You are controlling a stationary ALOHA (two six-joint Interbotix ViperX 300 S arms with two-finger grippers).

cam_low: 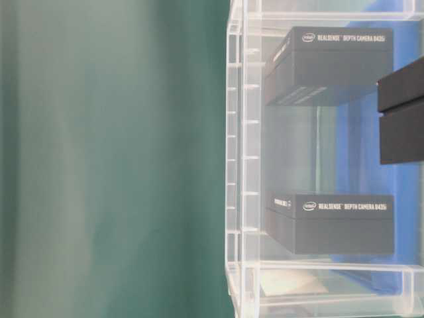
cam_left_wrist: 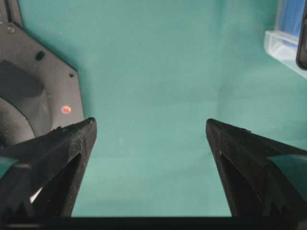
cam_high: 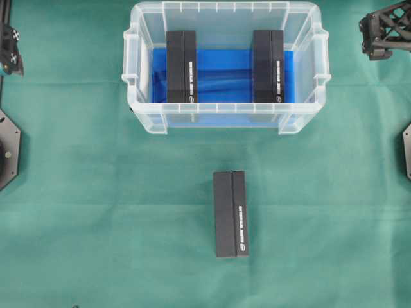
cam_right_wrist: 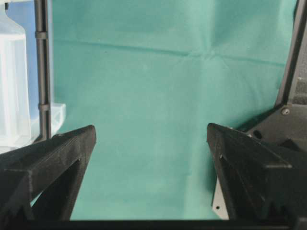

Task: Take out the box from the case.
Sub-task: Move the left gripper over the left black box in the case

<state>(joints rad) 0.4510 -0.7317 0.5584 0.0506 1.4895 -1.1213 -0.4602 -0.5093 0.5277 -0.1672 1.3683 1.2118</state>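
While both pincers stand wide open and hold nothing, the left pincer (cam_left_wrist: 151, 139) and the right pincer (cam_right_wrist: 151, 139) hang over bare green desk (cam_high: 96, 224), well outside the case (cam_high: 225, 115). One box (cam_high: 230, 213) already lies in front of the case; two boxes (cam_high: 181, 66) (cam_high: 268, 66) stand inside it, near its left and right walls. To lift one well, I judge the pincer should come straight down between box and wall, clear of the rim

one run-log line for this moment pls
case: two black boxes inside | third black box: on green cloth, outside case | left gripper: open, empty | right gripper: open, empty
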